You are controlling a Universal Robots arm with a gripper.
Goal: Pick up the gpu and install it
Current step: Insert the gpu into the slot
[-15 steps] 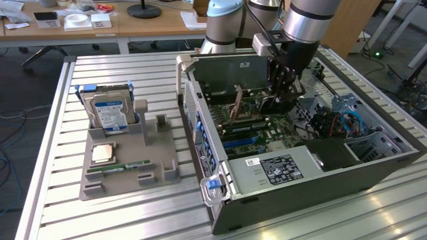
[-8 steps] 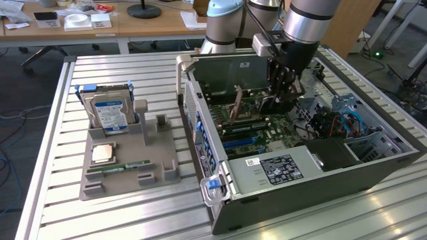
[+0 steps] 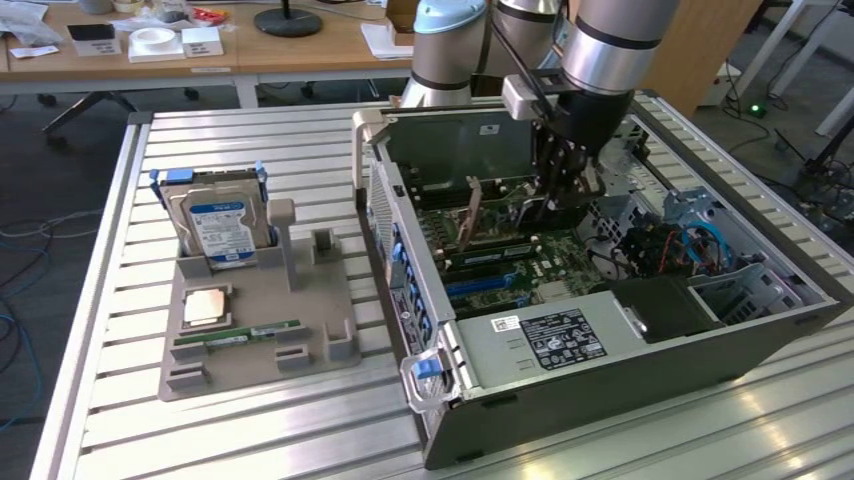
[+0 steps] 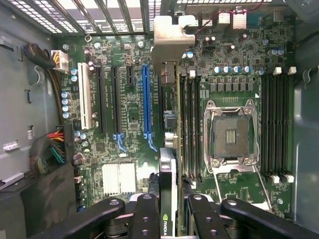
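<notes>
Edge-on between the black fingers (image 4: 146,211) stands the gpu (image 4: 168,169), a thin dark card whose tan-silver end bracket (image 4: 172,37) sits at its far end. My gripper (image 4: 169,201) is shut on it. The card hangs inside the open computer case (image 3: 747,345) over the green motherboard (image 4: 129,114), just beside the long blue slot (image 4: 146,99) and parallel to it. In the exterior view my gripper (image 3: 561,185) reaches down into the case near its back wall. I cannot tell whether the card touches the board.
Beside the card lie the CPU socket (image 4: 232,132) and rows of memory slots (image 4: 276,124). Cable bundles (image 4: 52,147) crowd one case wall. On the exterior view's left, a grey parts holder (image 3: 260,335) carries a blue-labelled hard drive (image 3: 220,230), a chip and a green memory stick (image 3: 238,334).
</notes>
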